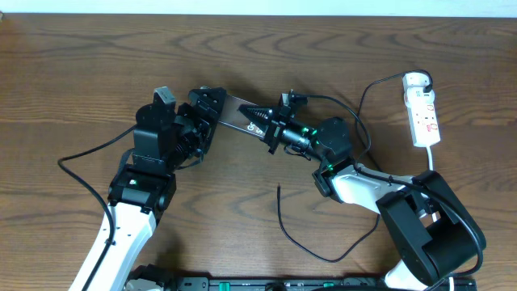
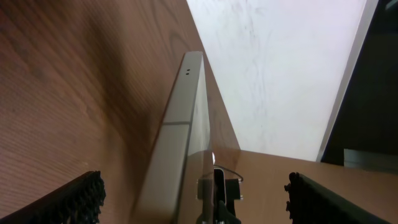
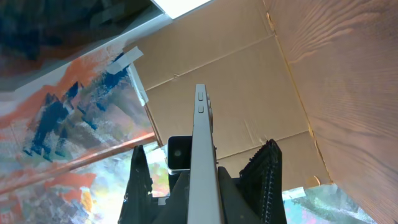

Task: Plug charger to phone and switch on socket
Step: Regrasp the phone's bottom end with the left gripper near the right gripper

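The phone [image 1: 236, 111] is held up off the table, edge-on, between both grippers. My right gripper [image 1: 260, 121] is shut on its right end; in the right wrist view its fingers [image 3: 205, 208] clamp the thin grey edge of the phone [image 3: 204, 143]. My left gripper [image 1: 212, 109] sits around the other end with its fingers [image 2: 194, 186] spread wide, apart from the phone [image 2: 180, 124]. The charger's white plug head [image 1: 416, 79] sits in the socket [image 1: 426, 117] at the far right. Its black cable loops behind the right arm, and its tip [image 1: 279, 187] lies loose on the table.
The wooden table [image 1: 97, 73] extends left and towards the back. The socket's thick white cord [image 1: 433, 158] runs down behind the right arm. The black cable loop [image 1: 323, 257] lies near the front edge. A black wire [image 1: 81, 153] trails left of the left arm.
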